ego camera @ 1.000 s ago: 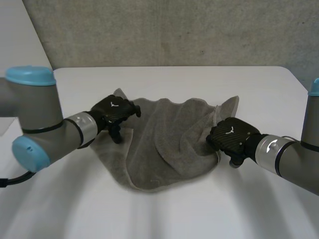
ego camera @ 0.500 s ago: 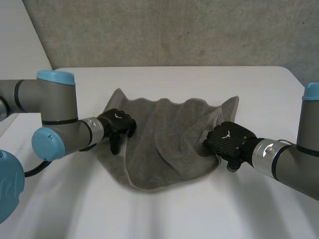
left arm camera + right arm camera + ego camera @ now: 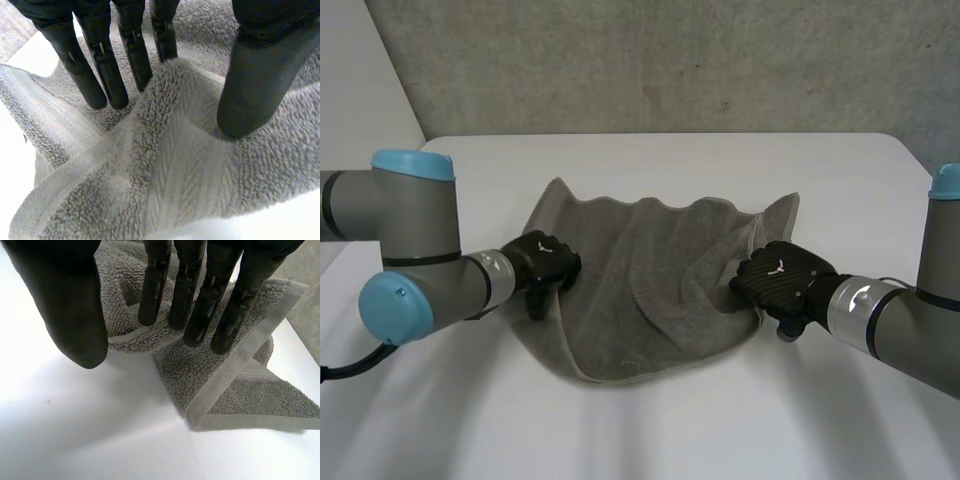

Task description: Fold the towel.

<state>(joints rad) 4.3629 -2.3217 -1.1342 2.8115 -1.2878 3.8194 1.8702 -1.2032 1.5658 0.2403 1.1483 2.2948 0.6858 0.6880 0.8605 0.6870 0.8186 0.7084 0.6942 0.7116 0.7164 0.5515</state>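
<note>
A grey terry towel (image 3: 650, 280) lies rumpled on the white table (image 3: 670, 160), its far corners standing up a little. My left hand (image 3: 542, 262) is at the towel's left edge. In the left wrist view its fingers (image 3: 95, 75) and thumb (image 3: 255, 85) press into the towel (image 3: 175, 200), with a raised ridge of pile lying between them. My right hand (image 3: 780, 280) is at the towel's right edge. Its straight fingers (image 3: 195, 300) rest on the towel's (image 3: 215, 375) folded hem, while the thumb (image 3: 70, 305) stands apart over bare table.
A grey wall runs behind the table's far edge. Bare white tabletop (image 3: 650, 430) surrounds the towel in front and on both sides. My grey arms come in low from the left and the right.
My left hand has slid nearer and leftward along the towel's left edge, and its fingers and thumb have drawn in on the cloth. The right hand has hardly moved.
</note>
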